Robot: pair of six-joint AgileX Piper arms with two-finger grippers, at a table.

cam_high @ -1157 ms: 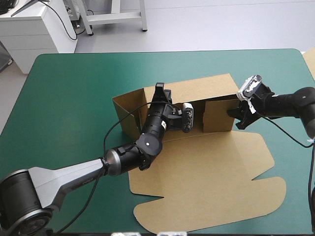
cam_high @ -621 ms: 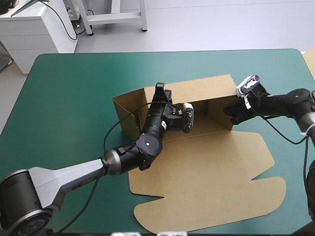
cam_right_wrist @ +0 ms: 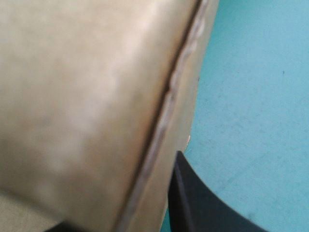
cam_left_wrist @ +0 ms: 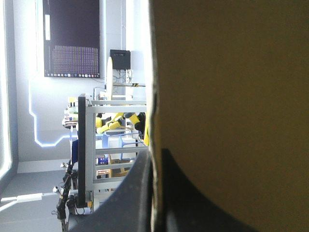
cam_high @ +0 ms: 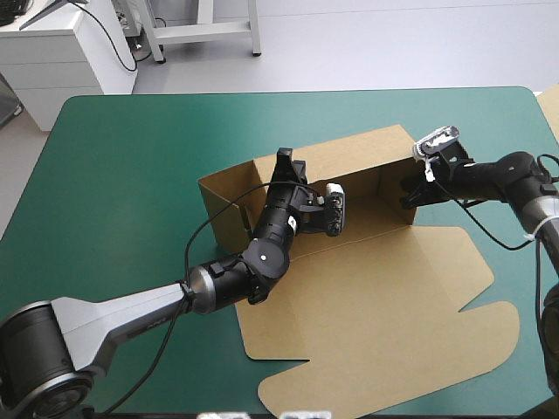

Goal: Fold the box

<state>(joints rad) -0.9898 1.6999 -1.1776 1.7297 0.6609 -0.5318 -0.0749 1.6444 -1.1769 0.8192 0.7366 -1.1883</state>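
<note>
The box [cam_high: 376, 305] lay mid-table on the teal-green cover [cam_high: 113, 175], with its rear wall and both end flaps raised and its lid panel flat toward the near edge. The left gripper [cam_high: 282, 161] was clamped over the rear wall's top edge, evidently to keep it upright. The right gripper [cam_high: 409, 192] pinched the right end flap between its fingers, apparently to swing it inward; the left arm [cam_high: 253, 262] lay across the box floor and would likely obstruct the front panels.
</note>
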